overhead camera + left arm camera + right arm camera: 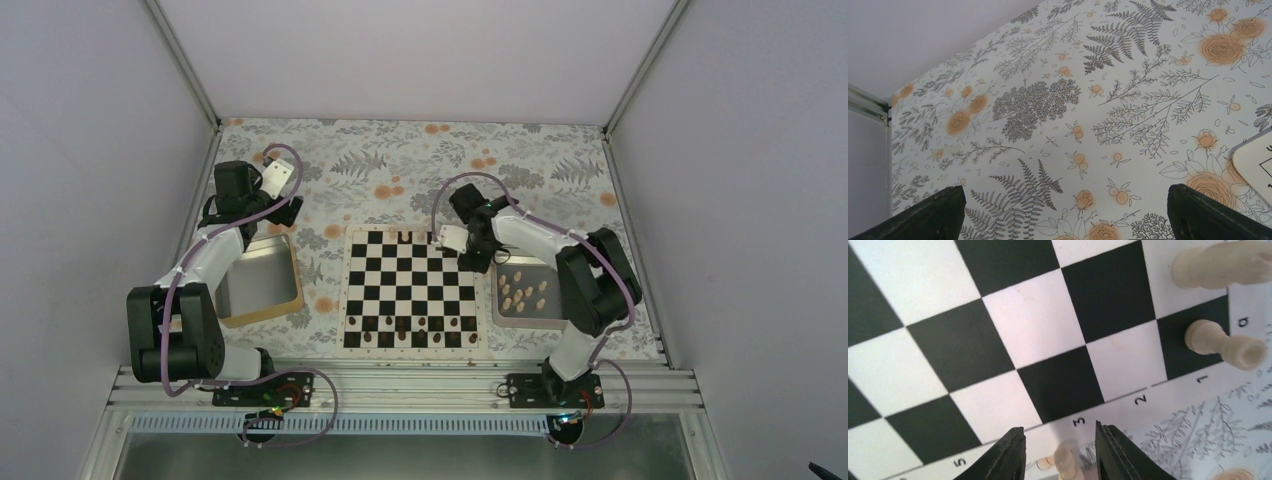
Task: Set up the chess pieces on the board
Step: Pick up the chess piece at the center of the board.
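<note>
Left pincer (1064, 200) (fully spread, holding nothing) hangs over the floral surface (1048, 125). The board (420, 285) lies centred between the left tray (258, 315) and the right tray (525, 322). Right pincer (1059, 430) stands at the board's far right edge, narrowly parted around a pale chess piece (1065, 460), with gaps on both sides. More pale pieces (522, 295) lie in the right tray.

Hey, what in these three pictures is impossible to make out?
Top view: kinds of the pale pieces in the right tray, too small.
Right wrist: the piece between the jaws, blurred and cut off by the bottom edge.
Left wrist: the board, all but one corner cut off by the right edge.
</note>
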You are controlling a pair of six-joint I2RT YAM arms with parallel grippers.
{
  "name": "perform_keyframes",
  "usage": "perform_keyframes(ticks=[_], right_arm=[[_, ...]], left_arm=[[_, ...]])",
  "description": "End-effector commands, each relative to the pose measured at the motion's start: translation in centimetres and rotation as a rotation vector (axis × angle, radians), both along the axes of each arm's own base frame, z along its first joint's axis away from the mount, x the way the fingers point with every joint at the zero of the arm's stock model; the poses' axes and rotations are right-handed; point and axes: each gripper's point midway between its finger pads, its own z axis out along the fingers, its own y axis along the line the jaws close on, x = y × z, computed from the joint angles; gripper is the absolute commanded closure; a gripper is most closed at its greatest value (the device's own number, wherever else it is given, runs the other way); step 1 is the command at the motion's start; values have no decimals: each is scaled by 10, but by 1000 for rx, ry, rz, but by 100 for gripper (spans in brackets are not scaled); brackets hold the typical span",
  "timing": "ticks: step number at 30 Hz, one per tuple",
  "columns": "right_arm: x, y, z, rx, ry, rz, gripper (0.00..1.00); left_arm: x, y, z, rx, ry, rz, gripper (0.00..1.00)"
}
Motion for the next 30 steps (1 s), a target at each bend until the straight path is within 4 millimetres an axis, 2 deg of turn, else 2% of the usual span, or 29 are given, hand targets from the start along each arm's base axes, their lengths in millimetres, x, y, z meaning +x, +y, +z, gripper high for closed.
perform_keyframes(ticks=[1,4,8,21,30], right_arm=[[-7,-15,14,-18,1,59,61],[-9,-22,15,-40,21,83,61],[-11,-31,5,-95,52,99,61],[2,-30,-10,-135,57,108,61],[4,-28,-14,-134,65,111,72]], left_arm=[[4,0,18,-6,-47,-11,0],[4,0,18,-3,-48,-11,0],[3,1,17,-2,-48,-9,0],[3,2,16,3,-47,-4,0],[3,2,15,2,-43,-3,0]])
